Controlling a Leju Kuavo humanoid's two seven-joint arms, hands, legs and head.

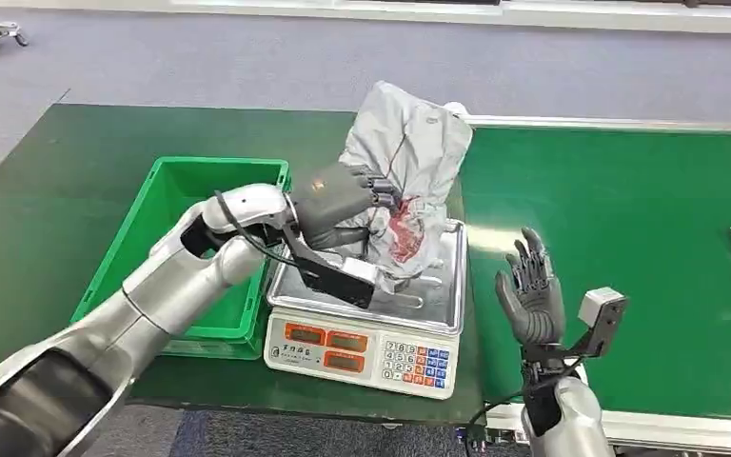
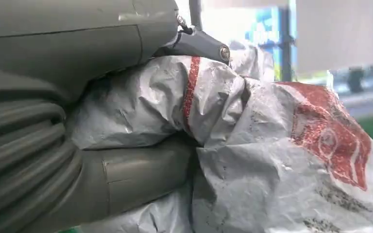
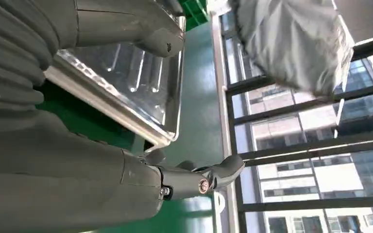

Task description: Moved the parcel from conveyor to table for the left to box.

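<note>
The parcel (image 1: 405,171), a crumpled grey plastic mailer with a red print, is held above the steel pan of the scale (image 1: 366,324). The left robot hand (image 1: 343,205) grips its side, fingers wrapped into the soft film. The right robot hand (image 1: 530,290) hovers empty, fingers spread. Judged progress: parcel off the green conveyor (image 1: 619,248); transfer into the green crate (image 1: 176,195) on the counter (image 1: 48,209) remains.

A: One grey parcel (image 1: 407,176), gripped in the left hand (image 1: 347,202). One scale (image 1: 366,333) below it.
B: One green bin (image 1: 167,190) beside that arm. Two hands; the right hand (image 1: 531,290) holds nothing.
</note>
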